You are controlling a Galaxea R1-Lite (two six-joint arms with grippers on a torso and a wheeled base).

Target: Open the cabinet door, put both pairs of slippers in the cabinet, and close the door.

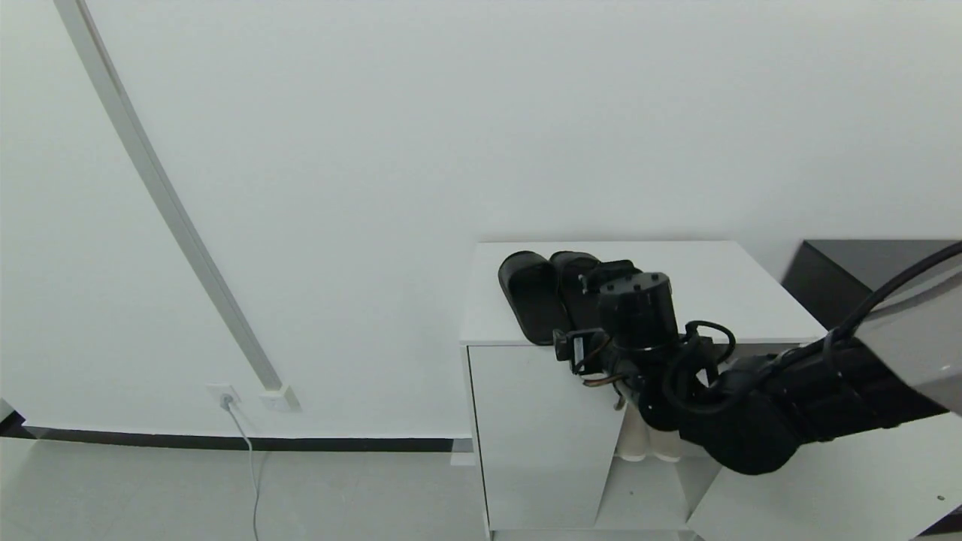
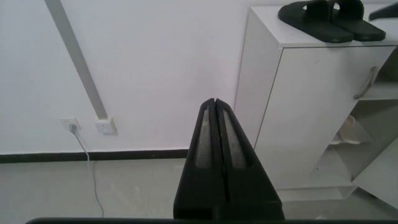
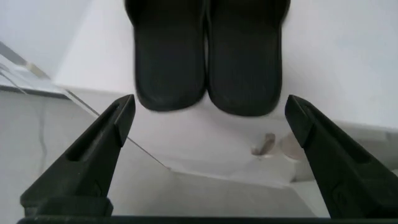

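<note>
A pair of black slippers (image 1: 543,294) lies side by side on top of the white cabinet (image 1: 721,285), heels at its front edge. My right gripper (image 3: 209,106) hovers open just in front of the heels, one finger on each side of the black slippers (image 3: 208,56), touching neither. In the head view my right wrist (image 1: 637,309) covers part of the pair. A pair of white slippers (image 1: 648,443) stands on a shelf inside the cabinet, whose right door (image 1: 819,488) is swung open. My left gripper (image 2: 216,143) is shut and empty, low and away from the cabinet (image 2: 311,112).
The cabinet's left door (image 1: 541,428) is closed, its handle (image 2: 367,84) at the inner edge. A wall socket with a cable (image 1: 225,397) and a slanted conduit (image 1: 173,210) are on the wall to the left. A dark unit (image 1: 849,270) stands right of the cabinet.
</note>
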